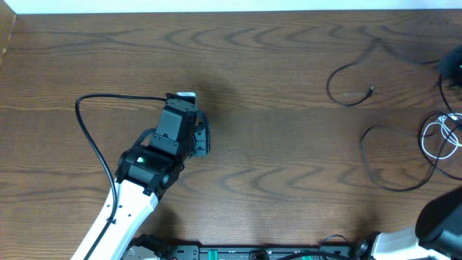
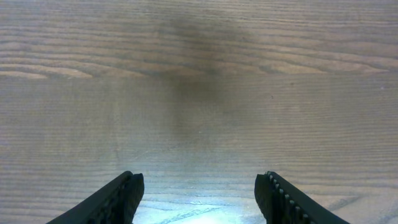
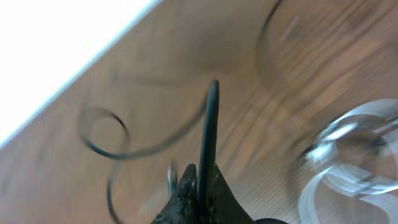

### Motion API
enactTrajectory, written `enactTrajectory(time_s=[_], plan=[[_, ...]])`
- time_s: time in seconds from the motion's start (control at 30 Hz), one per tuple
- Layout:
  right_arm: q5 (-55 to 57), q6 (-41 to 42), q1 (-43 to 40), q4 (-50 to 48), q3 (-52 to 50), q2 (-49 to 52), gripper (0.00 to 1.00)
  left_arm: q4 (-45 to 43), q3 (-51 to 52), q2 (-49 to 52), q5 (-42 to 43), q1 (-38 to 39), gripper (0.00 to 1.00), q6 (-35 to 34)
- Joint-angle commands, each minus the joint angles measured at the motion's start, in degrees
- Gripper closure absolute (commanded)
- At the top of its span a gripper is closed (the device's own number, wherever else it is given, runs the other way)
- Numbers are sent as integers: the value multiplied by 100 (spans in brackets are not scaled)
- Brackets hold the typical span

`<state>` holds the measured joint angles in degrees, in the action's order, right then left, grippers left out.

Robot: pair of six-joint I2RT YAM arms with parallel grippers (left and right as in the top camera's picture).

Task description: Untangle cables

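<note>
Thin black cables lie at the table's right: one loop (image 1: 345,81) with a small plug end (image 1: 370,91), and a second loop (image 1: 390,160) below it. A white cable (image 1: 439,137) is coiled at the right edge, crossing the black one. My right gripper (image 1: 451,68) is at the far right edge; in the right wrist view its jaws (image 3: 202,180) are shut on a black cable (image 3: 209,118), with a blurred white cable (image 3: 348,155) to the right. My left gripper (image 1: 182,101) is far from the cables, left of centre, with its jaws (image 2: 199,193) open over bare wood.
The thick black cord (image 1: 86,126) of the left arm arcs over the table at the left. The right arm's body (image 1: 440,217) fills the lower right corner. The table's far edge (image 1: 231,11) runs along the top.
</note>
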<state>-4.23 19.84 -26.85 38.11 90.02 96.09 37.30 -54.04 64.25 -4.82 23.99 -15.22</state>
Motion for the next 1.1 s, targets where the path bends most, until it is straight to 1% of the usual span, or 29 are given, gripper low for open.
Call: enactTrajectory(time_s=[0.0, 0.13, 0.27, 0.37, 0.43, 0.7, 0.97, 1.0, 1.03, 1.07], plan=[[575, -190, -365, 9, 658, -302, 99, 20, -61, 22, -11, -35, 37, -57], [605, -188, -763, 17, 1379, -341, 99, 17, -61, 22, -11, -35, 37, -57], [605, -190, -940, 11, 1766, -341, 99, 17, -61, 22, -11, -35, 37, -57], [603, -190, -946, 120, 1792, -337, 99, 17, -61, 22, -11, -35, 37, -72], [603, -190, -918, 374, 1781, -297, 99, 17, -61, 22, -11, -35, 37, -166], [632, -190, -870, 1217, 1626, 9, 99, 22, -61, 22, -11, -35, 37, -164], [1412, -190, -874, 1818, 1615, 457, 98, 22, -61, 22, -11, -35, 37, -164], [1464, -190, -874, 1862, 1615, 511, 92, 22, -61, 22, -11, -35, 37, -164], [1458, -190, -874, 1884, 1615, 540, 81, 22, -61, 22, -11, -35, 37, -164], [1423, -192, -874, 1912, 1615, 573, 65, 20, -61, 22, -11, -35, 37, -164]])
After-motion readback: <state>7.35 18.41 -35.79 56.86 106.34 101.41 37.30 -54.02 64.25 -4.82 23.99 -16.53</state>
